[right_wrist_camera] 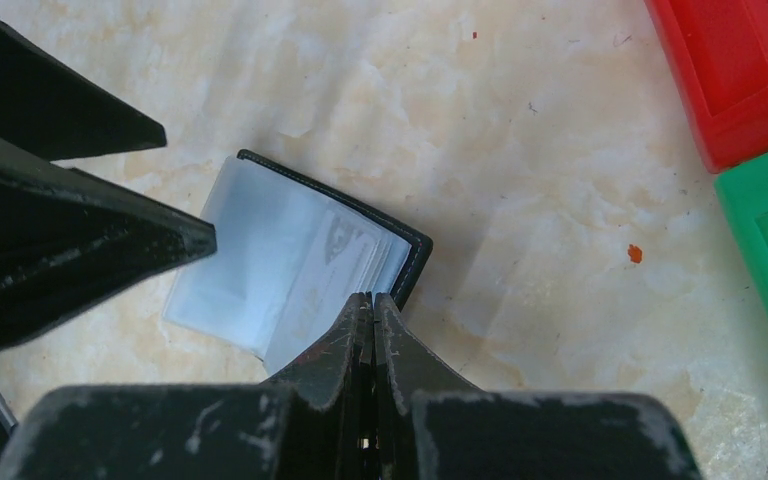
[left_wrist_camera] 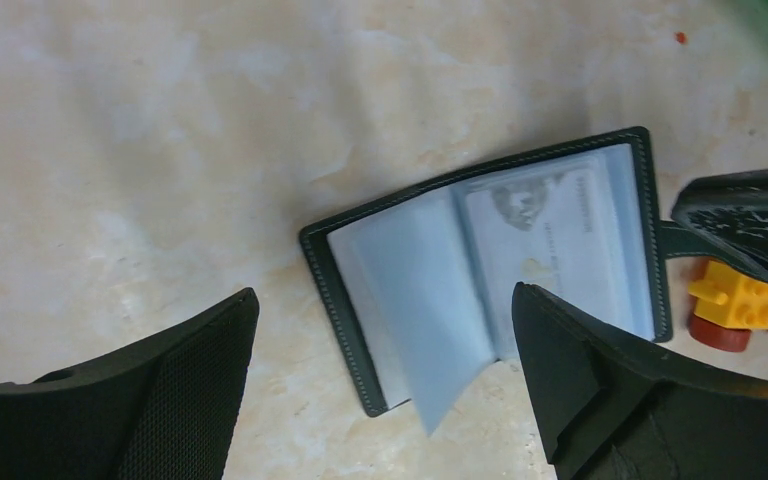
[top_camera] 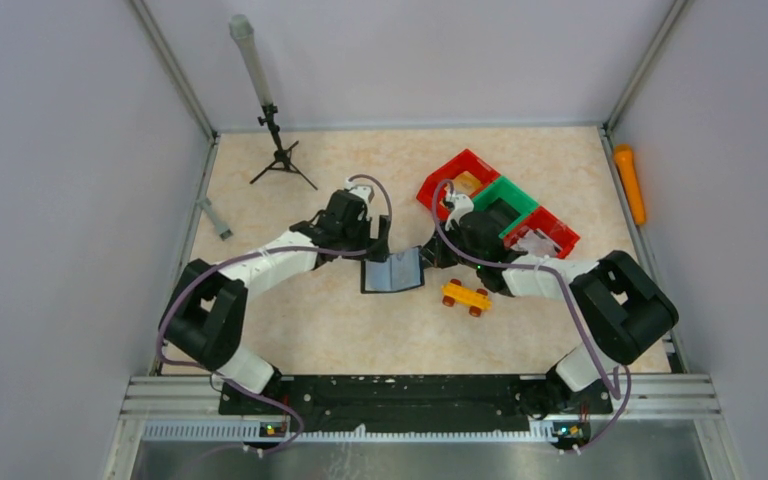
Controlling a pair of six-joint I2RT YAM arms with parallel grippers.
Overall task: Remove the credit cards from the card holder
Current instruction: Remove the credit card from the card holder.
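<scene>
Black rect. card holder (left_wrist_camera: 480, 270), clear plastic sleeves (left_wrist_camera: 400, 300)

The card holder (left_wrist_camera: 480, 270) is matt black leather-like material with stitched edges; its inner sleeves (left_wrist_camera: 410, 300) are translucent, faintly glossy plastic. The table (left_wrist_camera: 160, 150) looks like smooth, marbled beige stone. The left claw (left_wrist_camera: 385, 292) is matt, finely textured black; the right claw (right_wrist_camera: 371, 300) is scuffed.

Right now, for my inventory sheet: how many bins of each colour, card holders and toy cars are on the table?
Red bins: 2
Green bin: 1
Card holder: 1
Toy car: 1
Total: 5
</scene>
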